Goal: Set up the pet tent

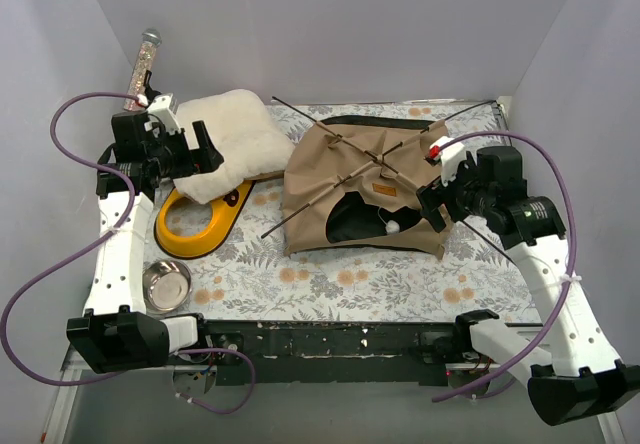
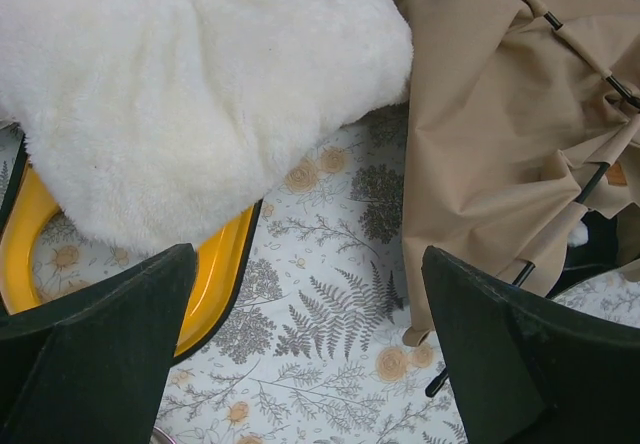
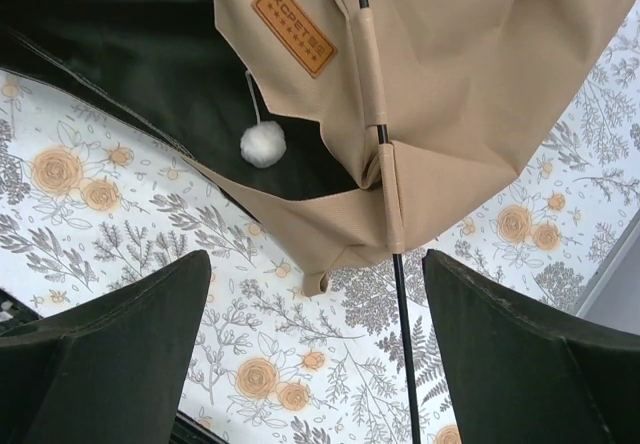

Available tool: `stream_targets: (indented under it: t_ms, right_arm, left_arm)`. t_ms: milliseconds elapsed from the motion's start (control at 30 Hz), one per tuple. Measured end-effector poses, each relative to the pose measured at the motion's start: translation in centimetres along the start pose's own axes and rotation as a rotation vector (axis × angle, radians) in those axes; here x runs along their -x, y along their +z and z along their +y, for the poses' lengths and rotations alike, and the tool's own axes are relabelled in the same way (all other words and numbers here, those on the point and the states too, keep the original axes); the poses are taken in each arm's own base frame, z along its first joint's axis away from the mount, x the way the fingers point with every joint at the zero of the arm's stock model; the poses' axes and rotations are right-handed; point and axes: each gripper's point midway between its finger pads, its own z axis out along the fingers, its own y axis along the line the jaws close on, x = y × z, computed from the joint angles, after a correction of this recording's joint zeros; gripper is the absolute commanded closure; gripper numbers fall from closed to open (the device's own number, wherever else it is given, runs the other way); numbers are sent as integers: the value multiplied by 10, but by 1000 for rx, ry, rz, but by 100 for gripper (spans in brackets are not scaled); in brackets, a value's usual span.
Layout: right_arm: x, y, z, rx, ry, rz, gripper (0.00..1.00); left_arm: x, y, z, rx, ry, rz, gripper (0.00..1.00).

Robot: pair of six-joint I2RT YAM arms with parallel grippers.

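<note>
The only readable writing is on a small orange-brown label patch [image 3: 293, 28] sewn to the tan pet tent [image 3: 470, 54], just above the white pom-pom [image 3: 263, 144]. It reads "XCPET", second letter uncertain; the smaller row beneath is illegible.

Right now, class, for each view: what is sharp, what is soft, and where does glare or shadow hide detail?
Top external: even light, sharp, a glint in the steel bowl. Left wrist: the cushion is near washed out, the jaws of the left gripper soft and dark. Right wrist: the label on the pet tent reads crisply, its lining sinks near black.
</note>
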Motion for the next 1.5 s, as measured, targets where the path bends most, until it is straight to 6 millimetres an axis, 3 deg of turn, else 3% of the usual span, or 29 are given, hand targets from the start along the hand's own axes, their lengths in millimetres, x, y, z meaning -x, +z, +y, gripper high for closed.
stream_targets:
  t_ms: [200, 333, 400, 633, 700, 800, 867, 1067, 1267, 1500]
  right_arm:
    - [-11, 15, 5, 68, -15, 78, 7]
    - [-3, 32, 21, 182, -44, 107, 9]
    - [10, 42, 40, 258, -98, 98, 10]
    - [77, 59, 141, 572, -358, -106, 14]
    - [101, 66, 167, 640, -344, -155, 14]
    - [122, 83, 191, 705, -196, -173, 13]
    - [116, 93, 197, 720, -69, -145, 12]
    - [61, 107, 202, 647, 364, 82, 13]
    - [65, 107, 198, 580, 569, 86, 13]
    - [68, 100, 202, 626, 550, 20, 16]
  left_arm:
    - [-14, -3, -17, -134, 115, 52, 2]
    - [-47, -9, -37, -301, 171, 153, 2]
    - [-63, -16, -49, -391, 174, 204, 2]
    - [-116, -39, -84, -633, 2, 318, 3]
    - [-128, -43, -89, -650, -54, 317, 4]
    - [-136, -51, -94, -668, -82, 285, 15]
    - [-135, -50, -99, -704, -67, 289, 25]
    - [-157, -15, -96, -732, -90, 415, 33]
    - [-175, -8, -115, -758, -9, 460, 48]
    - [-190, -3, -130, -783, 29, 516, 72]
